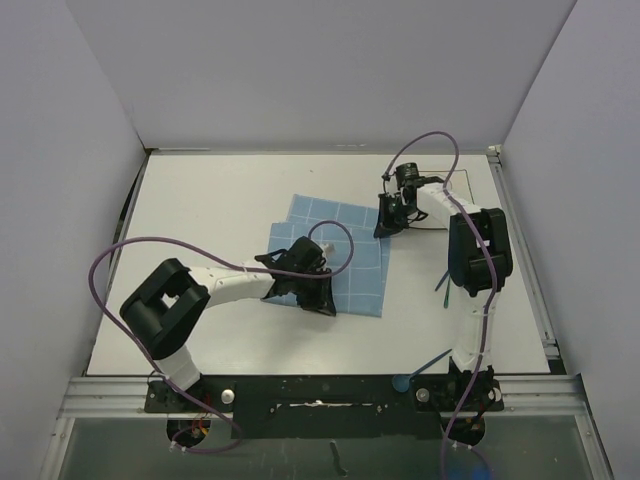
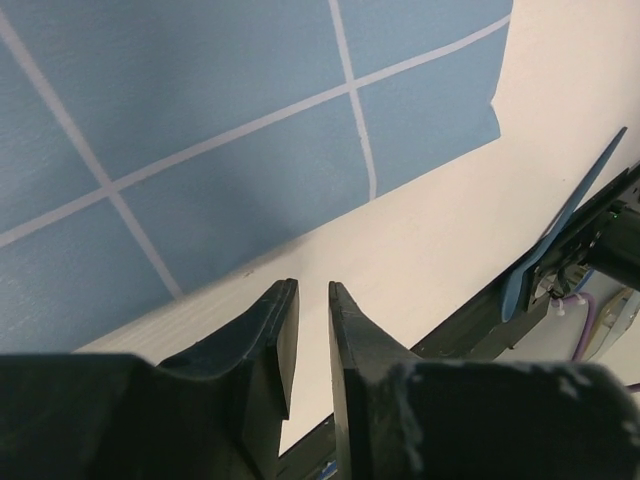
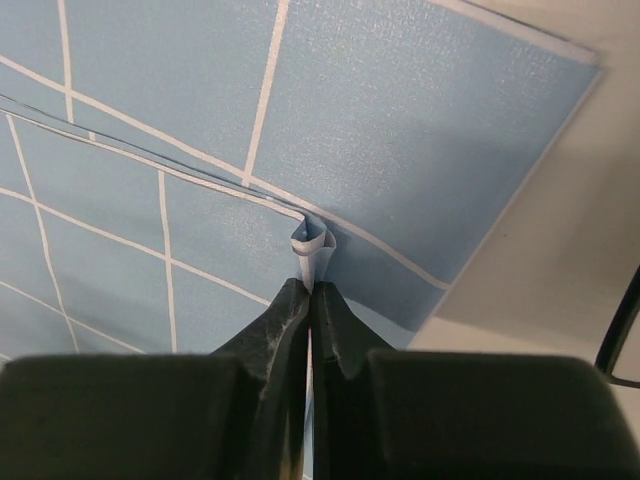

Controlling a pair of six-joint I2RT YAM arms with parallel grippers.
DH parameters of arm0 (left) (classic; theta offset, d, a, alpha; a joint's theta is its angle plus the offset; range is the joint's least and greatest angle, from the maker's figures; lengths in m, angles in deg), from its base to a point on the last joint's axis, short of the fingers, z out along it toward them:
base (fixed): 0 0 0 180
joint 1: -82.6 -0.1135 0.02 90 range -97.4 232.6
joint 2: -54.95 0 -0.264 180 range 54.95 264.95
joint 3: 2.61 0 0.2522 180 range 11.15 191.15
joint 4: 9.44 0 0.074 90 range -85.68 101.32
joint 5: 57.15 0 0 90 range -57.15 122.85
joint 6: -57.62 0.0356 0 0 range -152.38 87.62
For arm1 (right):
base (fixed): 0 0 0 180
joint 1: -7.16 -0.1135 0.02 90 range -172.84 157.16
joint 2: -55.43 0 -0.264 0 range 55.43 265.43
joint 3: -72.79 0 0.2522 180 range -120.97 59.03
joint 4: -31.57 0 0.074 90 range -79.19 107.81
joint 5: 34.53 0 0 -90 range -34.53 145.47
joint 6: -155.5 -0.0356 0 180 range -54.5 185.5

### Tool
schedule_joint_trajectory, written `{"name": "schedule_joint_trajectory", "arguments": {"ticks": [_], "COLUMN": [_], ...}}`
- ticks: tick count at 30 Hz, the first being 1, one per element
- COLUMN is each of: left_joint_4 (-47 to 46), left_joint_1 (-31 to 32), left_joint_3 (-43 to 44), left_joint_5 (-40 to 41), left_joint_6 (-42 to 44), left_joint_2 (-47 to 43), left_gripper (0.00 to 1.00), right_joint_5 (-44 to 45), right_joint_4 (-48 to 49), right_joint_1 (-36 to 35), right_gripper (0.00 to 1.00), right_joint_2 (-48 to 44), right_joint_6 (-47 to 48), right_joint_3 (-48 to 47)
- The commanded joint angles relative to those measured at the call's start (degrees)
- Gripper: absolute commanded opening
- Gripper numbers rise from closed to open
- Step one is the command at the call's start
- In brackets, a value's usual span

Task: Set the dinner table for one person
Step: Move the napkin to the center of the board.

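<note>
A blue grid-patterned placemat (image 1: 350, 265) lies mid-table on the white dinner table (image 1: 220, 200), with one layer overlapping another at an angle. My right gripper (image 1: 388, 222) is shut on a pinched-up fold of the mat's edge, seen in the right wrist view (image 3: 312, 285) with the mat (image 3: 400, 130) spread beyond it. My left gripper (image 1: 318, 300) hovers at the mat's near edge. In the left wrist view (image 2: 313, 290) its jaws stand slightly apart and empty over bare table (image 2: 440, 230), just short of the mat (image 2: 200, 130).
A white dark-rimmed plate (image 1: 462, 188) sits at the back right, mostly hidden by the right arm. A blue utensil (image 1: 420, 368) lies near the front edge, also in the left wrist view (image 2: 560, 225). A dark thin utensil (image 1: 443, 283) lies beside the right arm.
</note>
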Motion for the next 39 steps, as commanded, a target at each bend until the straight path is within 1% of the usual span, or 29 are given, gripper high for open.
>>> {"name": "schedule_joint_trajectory", "arguments": {"ticks": [1, 11, 19, 25, 31, 35, 37, 38, 39], "left_joint_4": [2.7, 7.2, 6.9, 6.3, 5.8, 2.4, 0.4, -0.8, -1.6], "left_joint_1": [-2.4, -11.4, -17.2, -20.5, -22.0, -24.2, -26.2, -27.6, -28.4], "left_joint_3": [2.5, 2.8, -1.0, -2.3, -2.2, -2.5, -1.3, -0.1, 1.2], "left_joint_5": [1.8, 1.4, 0.4, -1.3, -1.7, -1.6, -3.1, -4.6, -6.0], "left_joint_6": [2.6, 7.2, 7.7, 8.0, 7.6, 6.0, 5.2, 4.9, 4.9], "left_joint_2": [-5.8, -12.6, -17.6, -17.4, -15.9, -14.5, -11.6, -9.8, -7.6], "left_gripper": [0.17, 0.19, 0.19, 0.19, 0.19, 0.20, 0.39, 0.44, 0.46], "right_joint_5": [-0.2, 0.8, 2.2, 6.0, 4.5, 4.1, 3.7, 3.7, 3.4], "right_joint_4": [-1.0, -4.8, -7.2, -8.2, -8.0, -7.7, -7.3, -7.0, -6.5], "right_joint_1": [-0.6, -1.0, -1.0, 0.1, 2.4, 2.7, 2.7, 2.7, 2.6], "right_gripper": [0.00, 0.00, 0.00, 0.00, 0.00, 0.00, 0.00, 0.00, 0.00], "right_joint_2": [-1.0, -6.4, -8.5, -10.7, -10.2, -9.6, -9.3, -9.3, -9.2], "right_joint_6": [0.5, 0.6, 0.6, 1.1, 1.4, 1.5, 1.2, 1.0, 0.7], "right_joint_3": [-3.7, -9.0, -14.1, -15.3, -15.5, -16.7, -16.8, -16.7, -16.5]}}
